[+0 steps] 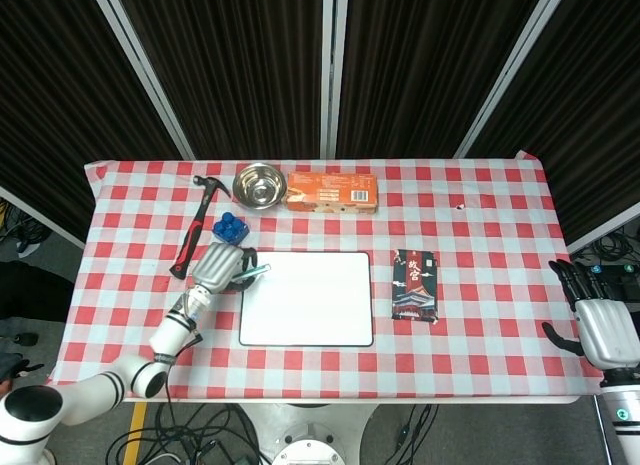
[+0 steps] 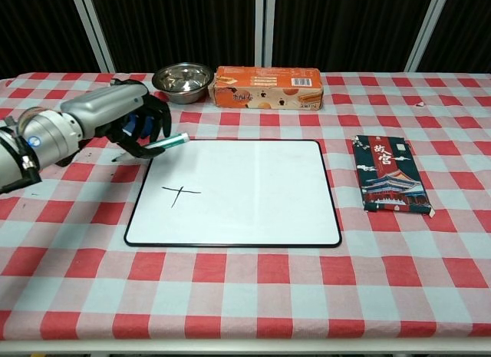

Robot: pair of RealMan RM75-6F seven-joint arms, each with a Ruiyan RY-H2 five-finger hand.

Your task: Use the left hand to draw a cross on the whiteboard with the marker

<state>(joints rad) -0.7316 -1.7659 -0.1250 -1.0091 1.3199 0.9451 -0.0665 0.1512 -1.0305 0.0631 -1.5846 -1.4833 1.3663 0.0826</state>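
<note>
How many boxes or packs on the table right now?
2. The orange box lies at the back edge beside the steel bowl; the dark pack lies flat right of the whiteboard. Neither view shows any more.

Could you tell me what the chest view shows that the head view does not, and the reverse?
Only the chest view shows the drawn cross on the whiteboard; from the head view the board looks blank. Only the head view shows the right hand, open beside the table's right edge. Both show the left hand holding the marker left of the board, the hammer, bowl and orange box.
</note>
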